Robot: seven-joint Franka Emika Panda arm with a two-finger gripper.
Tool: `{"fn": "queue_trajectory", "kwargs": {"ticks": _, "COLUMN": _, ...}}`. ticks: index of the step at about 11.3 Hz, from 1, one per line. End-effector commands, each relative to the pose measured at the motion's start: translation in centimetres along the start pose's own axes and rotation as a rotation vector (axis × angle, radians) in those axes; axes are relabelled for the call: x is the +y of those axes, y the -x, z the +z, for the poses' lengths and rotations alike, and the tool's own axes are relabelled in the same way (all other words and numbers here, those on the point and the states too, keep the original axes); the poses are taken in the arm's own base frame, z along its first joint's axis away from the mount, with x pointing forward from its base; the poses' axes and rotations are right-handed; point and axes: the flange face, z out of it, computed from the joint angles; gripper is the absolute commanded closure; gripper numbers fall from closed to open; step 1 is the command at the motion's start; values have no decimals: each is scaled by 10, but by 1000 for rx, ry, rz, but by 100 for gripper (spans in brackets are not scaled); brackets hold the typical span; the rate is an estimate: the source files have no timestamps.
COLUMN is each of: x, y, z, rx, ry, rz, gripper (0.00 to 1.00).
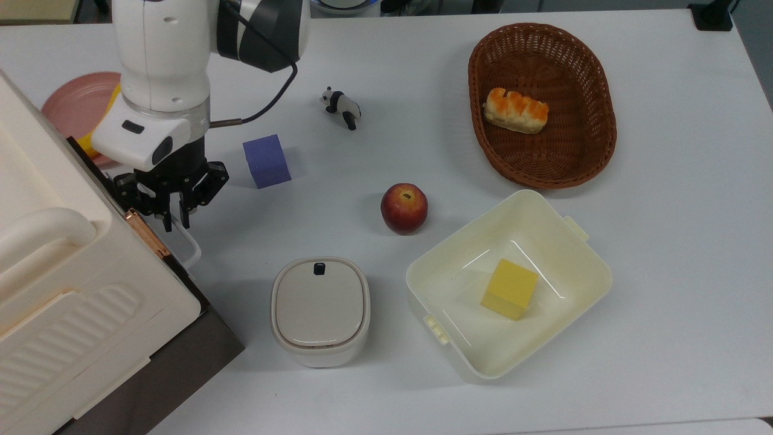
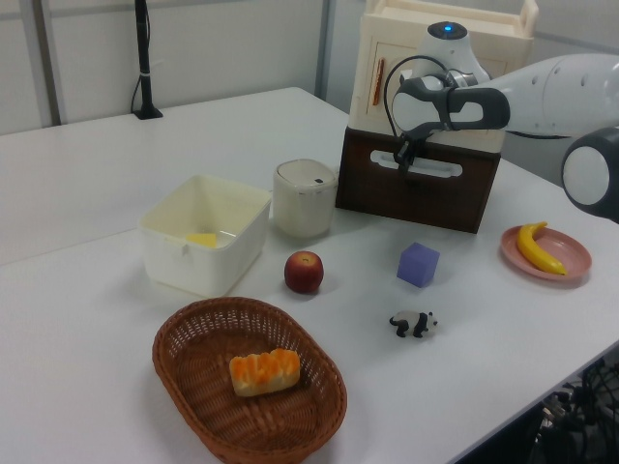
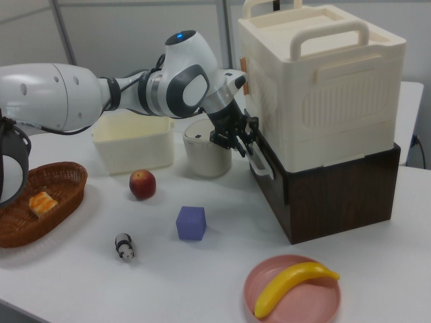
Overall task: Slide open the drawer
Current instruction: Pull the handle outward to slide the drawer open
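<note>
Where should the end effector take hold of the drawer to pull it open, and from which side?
On the white loop handle of the drawer's dark front panel. It stands proud of the panel, so fingers can close across its bar. Come from the front, the table side; the end effector sits there at the handle's upper end. A grip nearer the bar's middle would likely pull straighter.

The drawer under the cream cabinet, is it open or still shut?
Shut. In the right view the drawer has its dark front flush with the base, and the gripper is at its white handle.
</note>
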Motion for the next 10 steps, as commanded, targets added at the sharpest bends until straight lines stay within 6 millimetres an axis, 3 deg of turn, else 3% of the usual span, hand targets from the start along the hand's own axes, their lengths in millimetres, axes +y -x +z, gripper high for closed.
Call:
{"fn": "queue_trajectory", "kwargs": {"ticks": 1, "x": -24, "y": 1, "z": -20, "rx": 18, "ry": -23, "rz": 1, "gripper": 95}}
{"fn": "queue_trajectory", "kwargs": {"ticks": 10, "x": -56, "y": 10, "z": -39, "rx": -6, "ry": -73, "rz": -12, "gripper": 95}}
